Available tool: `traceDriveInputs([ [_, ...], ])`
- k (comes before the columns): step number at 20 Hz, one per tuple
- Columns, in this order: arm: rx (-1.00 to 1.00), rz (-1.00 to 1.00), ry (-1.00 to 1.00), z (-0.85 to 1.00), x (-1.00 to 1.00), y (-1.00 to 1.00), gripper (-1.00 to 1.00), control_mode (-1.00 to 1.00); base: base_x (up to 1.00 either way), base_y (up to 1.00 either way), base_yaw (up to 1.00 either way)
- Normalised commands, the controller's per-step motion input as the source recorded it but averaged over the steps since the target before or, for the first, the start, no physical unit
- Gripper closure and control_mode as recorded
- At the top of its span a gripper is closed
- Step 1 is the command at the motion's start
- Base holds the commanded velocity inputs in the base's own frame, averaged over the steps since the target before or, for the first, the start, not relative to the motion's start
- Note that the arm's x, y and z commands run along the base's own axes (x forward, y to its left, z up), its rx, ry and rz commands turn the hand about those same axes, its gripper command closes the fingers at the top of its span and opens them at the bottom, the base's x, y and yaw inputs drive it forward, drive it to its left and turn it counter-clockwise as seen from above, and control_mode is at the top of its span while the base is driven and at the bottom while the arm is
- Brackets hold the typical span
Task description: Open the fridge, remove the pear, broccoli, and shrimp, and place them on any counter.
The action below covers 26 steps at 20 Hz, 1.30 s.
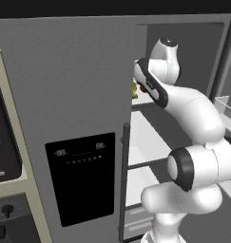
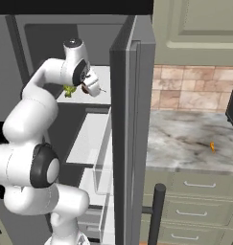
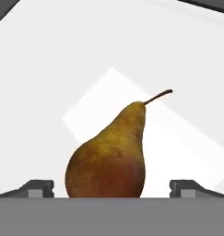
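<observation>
Now tool (image 3: 111, 189) wide open, fingertips flanking pear (image 3: 109, 156), untouched.

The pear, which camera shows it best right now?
The hand view: the pear stands large between the gripper fingertips, stem and skin clear. In the right base view it is a small dark spot beside the broccoli, mostly behind the hand. In the left base view the arm covers most of that spot.

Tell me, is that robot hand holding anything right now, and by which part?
Nothing is held yet. The gripper is open, its fingertips apart on either side of the pear's wide bottom, not touching it.
</observation>
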Motion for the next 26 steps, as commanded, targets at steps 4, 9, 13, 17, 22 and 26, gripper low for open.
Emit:
traceDriveInputs([
  [4, 0.11, -0.17, 0.11, -0.18, -0.22, 0.0, -1.0, -1.0, 0.0, 0.0, 0.0],
  [9, 0.02, -0.09, 0.01, -0.05, 0.38, 0.02, 1.0, -1.0, 0.0, 0.0, 0.0],
  [13, 0.0, -0.04, 0.0, 0.0, 0.67, -0.06, 1.0, -1.0, 0.0, 0.0, 0.0],
  [17, 0.0, 0.0, 0.0, -0.04, 0.44, -0.35, 1.0, -1.0, 0.0, 0.0, 0.0],
  [22, 0.0, 0.04, -0.13, 0.01, -0.49, -0.17, 1.0, -1.0, 0.0, 0.0, 0.0],
  [26, -0.02, 0.1, -0.16, -0.03, -1.0, 0.39, 1.0, -1.0, 0.0, 0.0, 0.0],
])
